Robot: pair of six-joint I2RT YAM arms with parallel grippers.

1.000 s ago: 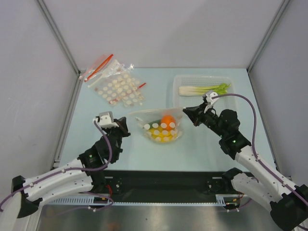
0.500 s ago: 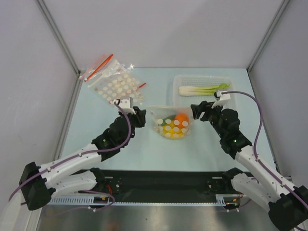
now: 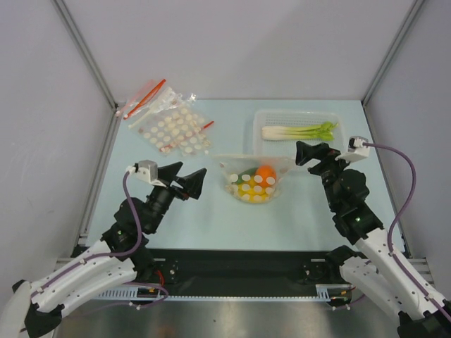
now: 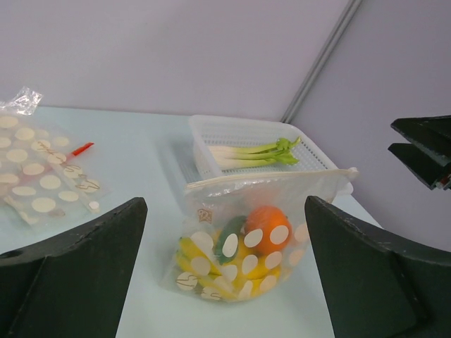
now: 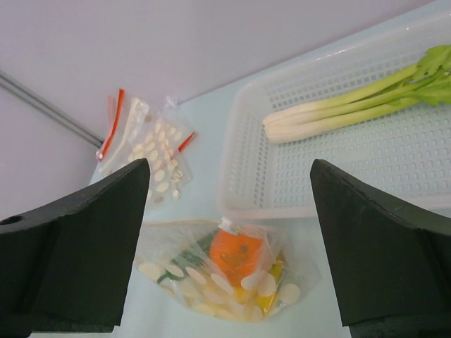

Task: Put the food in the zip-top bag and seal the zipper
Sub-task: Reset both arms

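Pale blue tabletop [image 3: 211, 211] between grey walls, from above: zip-top bag [image 3: 254, 182] at centre, with orange [image 3: 266, 172] and yellow fruit [image 3: 246, 189] inside. Left hand [image 3: 192, 173] just left of it, spread wide, gripping nothing. Right hand [image 3: 310, 151] just right of it, likewise spread and empty. White basket [image 3: 257, 144] just behind the zip-top bag, holding the leek [image 3: 296, 131]. Heap of spare bags [image 3: 173, 127] at far left.

From the left wrist: zip-top bag [image 4: 246, 232] upright between the two black fingers [image 4: 77, 267], touching neither. Zipper [image 4: 268, 180] as one pale strip along the top edge. Banana [image 4: 192, 255], dark green vegetable [image 4: 229, 243] and orange [image 4: 268, 229] packed below.

From the right wrist: fingers [image 5: 380, 239] wide apart, zip-top bag [image 5: 225, 278] low between them, clear of both. Leek [image 5: 338, 109] lying in the basket [image 5: 239, 183] beyond.
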